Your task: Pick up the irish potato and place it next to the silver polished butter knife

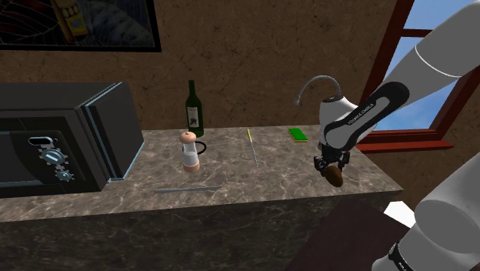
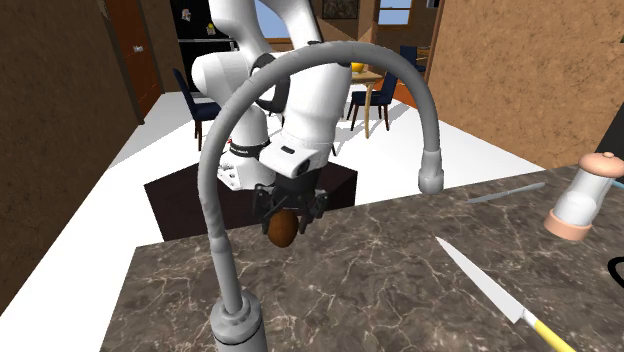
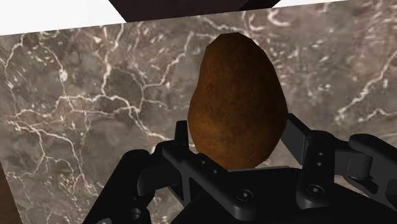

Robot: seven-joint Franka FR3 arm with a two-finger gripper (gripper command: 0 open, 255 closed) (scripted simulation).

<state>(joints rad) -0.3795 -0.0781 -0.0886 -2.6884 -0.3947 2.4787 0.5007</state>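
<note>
Marbled brown stone tops the bench (image 1: 308, 173), which runs along a rough brown wall (image 1: 254, 46). Over the end near the tap (image 2: 222, 250), the black fingers (image 3: 298, 137) are clamped on the potato (image 3: 235, 102). One finger presses each flank, and the narrower end points away from the hand. The potato looks lifted just clear of the stone, which would let it travel without dragging. The butter knife (image 1: 188, 185) lies flat near the front edge, well apart toward the shoulder view's left, beyond a yellow-handled knife (image 1: 251, 146) and in front of a shaker (image 1: 190, 150). I judge the pick done and the carry next. The move should cross the bench low, clear of those two things, to bare stone just beside the butter knife. A rounded potato may roll if released from any height.
</note>
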